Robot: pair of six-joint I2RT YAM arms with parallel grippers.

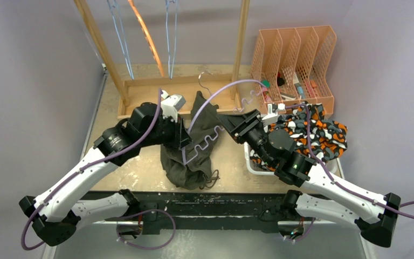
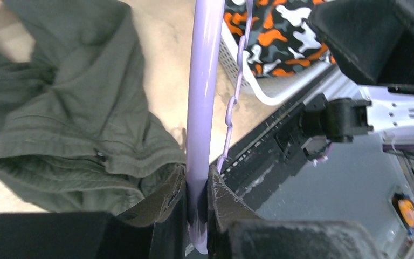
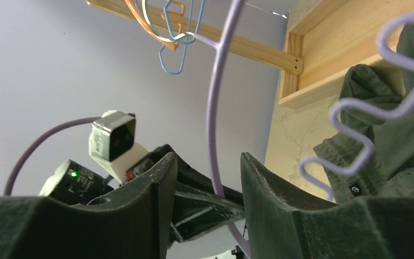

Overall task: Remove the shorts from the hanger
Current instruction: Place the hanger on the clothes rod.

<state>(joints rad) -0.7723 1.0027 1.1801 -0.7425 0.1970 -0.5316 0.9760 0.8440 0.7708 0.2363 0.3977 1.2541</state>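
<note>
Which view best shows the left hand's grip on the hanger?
Left wrist: the left hand pinches the hanger bar close up. Top external shows it small and dark; right wrist shows it from farther off.

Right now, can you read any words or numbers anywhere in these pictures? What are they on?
No words or numbers can be read anywhere.
Small black tag on the olive-green shorts: it has a pale mark, too small to read.
Things in the orange desk organizer: too small to show any lettering.

table (image 1: 140, 178) | olive shorts (image 1: 186, 162) | white basket (image 1: 251, 163) | wooden rack (image 1: 140, 98) | orange organizer (image 1: 294, 54)
</note>
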